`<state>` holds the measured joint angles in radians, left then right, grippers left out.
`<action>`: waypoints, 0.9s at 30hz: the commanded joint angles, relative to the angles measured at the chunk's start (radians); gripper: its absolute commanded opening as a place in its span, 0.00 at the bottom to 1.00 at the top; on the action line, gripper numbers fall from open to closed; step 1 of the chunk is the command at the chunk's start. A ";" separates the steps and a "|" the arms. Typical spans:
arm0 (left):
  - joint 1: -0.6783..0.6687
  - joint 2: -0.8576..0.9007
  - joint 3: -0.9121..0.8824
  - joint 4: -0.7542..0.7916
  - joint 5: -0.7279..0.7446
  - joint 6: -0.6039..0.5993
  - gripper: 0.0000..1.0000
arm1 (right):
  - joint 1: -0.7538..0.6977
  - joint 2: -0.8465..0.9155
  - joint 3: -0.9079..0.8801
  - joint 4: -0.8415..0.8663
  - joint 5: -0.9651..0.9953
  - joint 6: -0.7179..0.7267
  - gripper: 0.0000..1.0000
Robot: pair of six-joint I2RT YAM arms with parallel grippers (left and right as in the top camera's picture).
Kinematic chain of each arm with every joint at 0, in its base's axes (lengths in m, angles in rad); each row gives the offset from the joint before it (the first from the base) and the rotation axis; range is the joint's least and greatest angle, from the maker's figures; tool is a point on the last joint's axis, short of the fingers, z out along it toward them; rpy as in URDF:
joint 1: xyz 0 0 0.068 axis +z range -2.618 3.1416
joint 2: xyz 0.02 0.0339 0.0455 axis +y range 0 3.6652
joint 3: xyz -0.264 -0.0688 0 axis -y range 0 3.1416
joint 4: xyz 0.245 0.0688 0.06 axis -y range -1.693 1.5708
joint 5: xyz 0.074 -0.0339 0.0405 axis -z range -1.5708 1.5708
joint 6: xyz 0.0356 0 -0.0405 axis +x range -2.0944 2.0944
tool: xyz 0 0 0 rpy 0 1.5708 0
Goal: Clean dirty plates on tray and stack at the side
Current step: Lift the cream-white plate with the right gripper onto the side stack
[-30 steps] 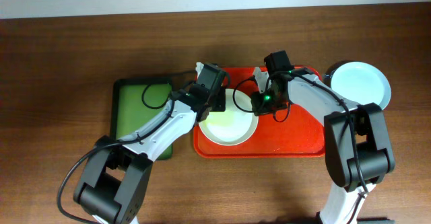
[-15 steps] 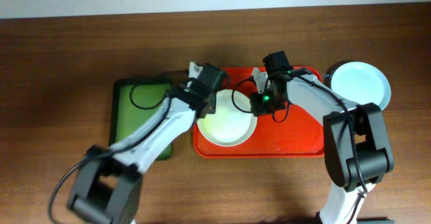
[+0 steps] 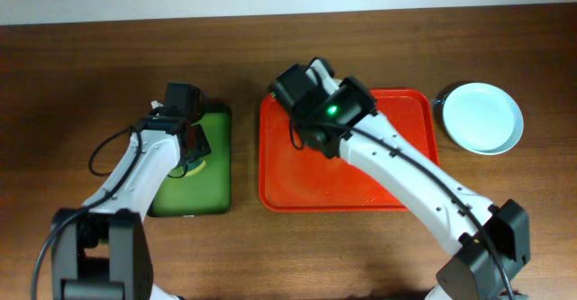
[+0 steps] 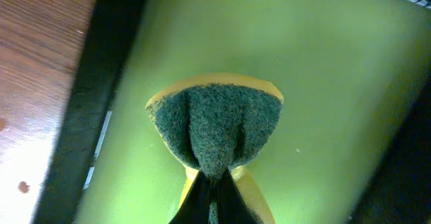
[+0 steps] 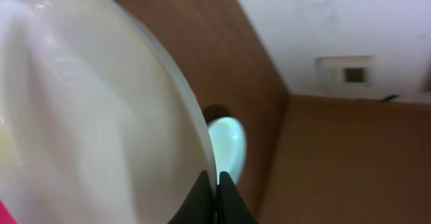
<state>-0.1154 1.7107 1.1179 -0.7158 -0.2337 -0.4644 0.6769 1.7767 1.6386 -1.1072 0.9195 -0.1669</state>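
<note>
The right gripper had its jaws pinched tight on the rim of the round cream-white shallow plate. The plate spread up and to the left of the jaws, tilted steeply. Just past the jaws, a little to their right, lay the pale mint-blue round plate, which I judged to be the stacking spot, with this arm the nearer one. Below was the large red rectangular plastic tray. Farthest off, the left gripper was clamped on a green-and-yellow sponge over the smaller green tray.
</note>
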 commanded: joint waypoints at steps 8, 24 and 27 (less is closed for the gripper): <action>0.000 0.038 -0.006 0.027 0.062 -0.006 0.08 | 0.141 -0.016 0.023 0.003 0.529 -0.300 0.04; 0.000 -0.062 0.126 -0.079 0.062 -0.005 0.99 | -1.400 0.248 0.020 0.147 -1.406 0.080 0.04; 0.000 -0.062 0.126 -0.082 0.062 -0.005 0.99 | -1.519 0.334 0.020 0.187 -1.405 0.112 0.04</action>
<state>-0.1154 1.6657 1.2308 -0.7971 -0.1715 -0.4709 -0.8143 2.0914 1.6512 -0.9253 -0.4515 -0.0944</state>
